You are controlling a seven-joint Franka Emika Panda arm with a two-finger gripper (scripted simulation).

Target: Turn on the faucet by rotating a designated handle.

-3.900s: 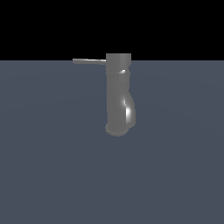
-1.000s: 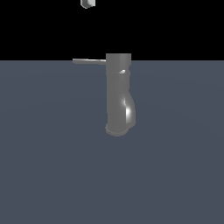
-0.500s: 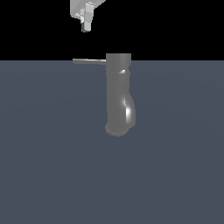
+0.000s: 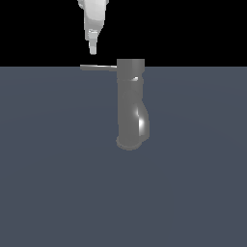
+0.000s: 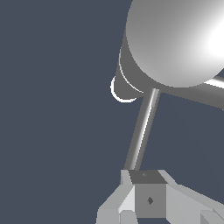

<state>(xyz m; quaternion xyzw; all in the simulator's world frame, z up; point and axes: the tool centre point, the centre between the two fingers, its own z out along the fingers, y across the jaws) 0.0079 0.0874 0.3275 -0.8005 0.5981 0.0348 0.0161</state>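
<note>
The faucet [image 4: 130,106] is a glossy grey column with a cylindrical cap and a bulging lower body, standing mid-scene in the exterior view. Its handle [image 4: 99,68], a thin grey rod, points level toward the exterior view's left. My white gripper [image 4: 92,49] hangs fingers-down just above the rod's outer end, with a small gap and no contact. In the wrist view the handle [image 5: 142,131] runs from the rounded cap of the faucet [image 5: 175,39] to my gripper [image 5: 146,188], whose fingers are pressed together and hold nothing.
A flat dark blue-grey floor [image 4: 58,183] surrounds the faucet on every side. No other objects are in view.
My gripper has come down from the top edge of the exterior view to just above the handle's outer end. The faucet and handle have not moved.
</note>
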